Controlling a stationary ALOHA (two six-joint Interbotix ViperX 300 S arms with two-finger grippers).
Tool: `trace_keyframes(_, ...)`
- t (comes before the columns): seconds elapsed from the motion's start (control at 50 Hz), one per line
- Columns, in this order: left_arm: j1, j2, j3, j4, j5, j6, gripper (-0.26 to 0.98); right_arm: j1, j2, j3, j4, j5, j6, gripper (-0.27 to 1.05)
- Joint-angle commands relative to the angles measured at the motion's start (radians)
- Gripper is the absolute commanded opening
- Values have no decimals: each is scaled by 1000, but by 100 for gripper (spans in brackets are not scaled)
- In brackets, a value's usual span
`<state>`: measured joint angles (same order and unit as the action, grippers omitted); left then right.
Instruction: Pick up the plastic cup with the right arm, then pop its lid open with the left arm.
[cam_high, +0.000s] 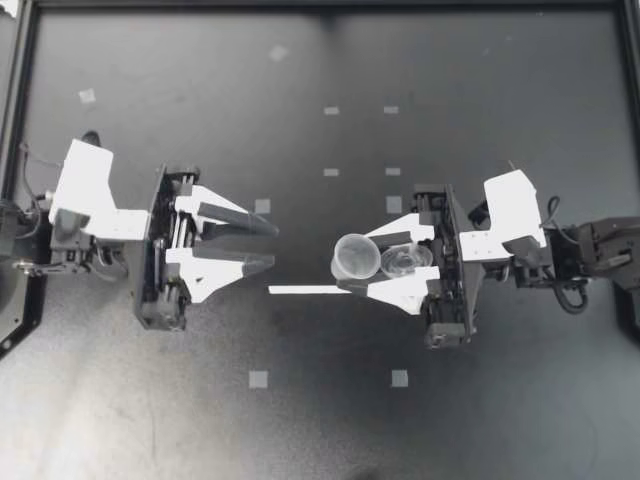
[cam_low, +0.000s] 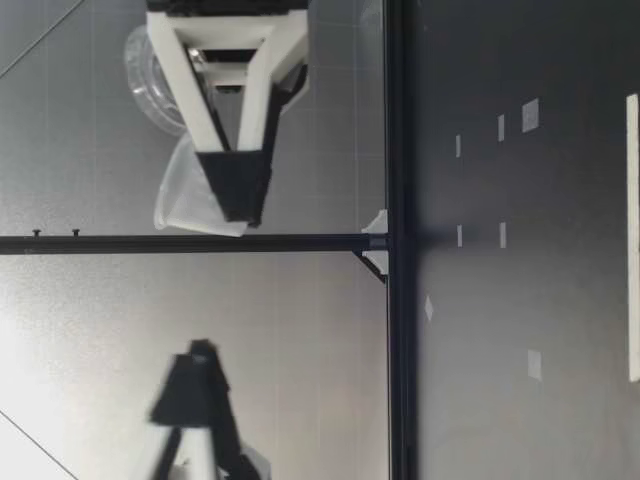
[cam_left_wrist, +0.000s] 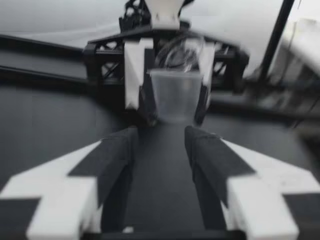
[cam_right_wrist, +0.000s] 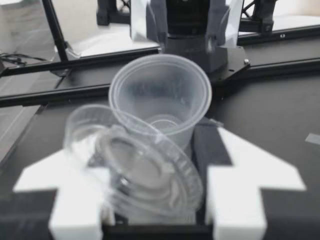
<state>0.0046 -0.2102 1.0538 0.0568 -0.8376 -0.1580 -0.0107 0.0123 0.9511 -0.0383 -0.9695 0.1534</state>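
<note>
Left end effector (cam_high: 276, 246): open, empty, pointing at cup.
Right end effector (cam_high: 352, 262): clamped on clear plastic cup (cam_high: 355, 257), raised off desk (cam_high: 300, 420).
Clear lid (cam_high: 405, 261): between its fingers, behind cup, wrist side.

In the top view my left claw (cam_high: 262, 243) sat at mid-left of the frame, fingers apart and pointing toward the centre. My right claw (cam_high: 352, 262) sat just right of centre, facing it, with a gap between the two. A cup (cam_high: 355, 255) stood between the right claw's fingertips, touched from both sides. A clear lid (cam_high: 405, 260) lay just behind it, deeper between the same fingers. A strip of tape (cam_high: 300, 290) lay on the surface (cam_high: 320, 430) just below the cup in the frame, in the gap between the claws. A tape square (cam_high: 258, 379) lay at lower centre. From table height, the cup and lid hung above the surface.
</note>
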Motion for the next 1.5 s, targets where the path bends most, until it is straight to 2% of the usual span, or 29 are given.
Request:
trace_keyframes(0.0,3,-3,-17,-3,26,40,44,5,8,-20,2,-9,3,33)
trace_keyframes(0.2,3,29,-29,-3,44,64,43,5,49,-37,2,-8,8,33)
trace_keyframes(1.48,3,51,-38,-3,52,78,43,5,61,-38,2,-2,5,33)
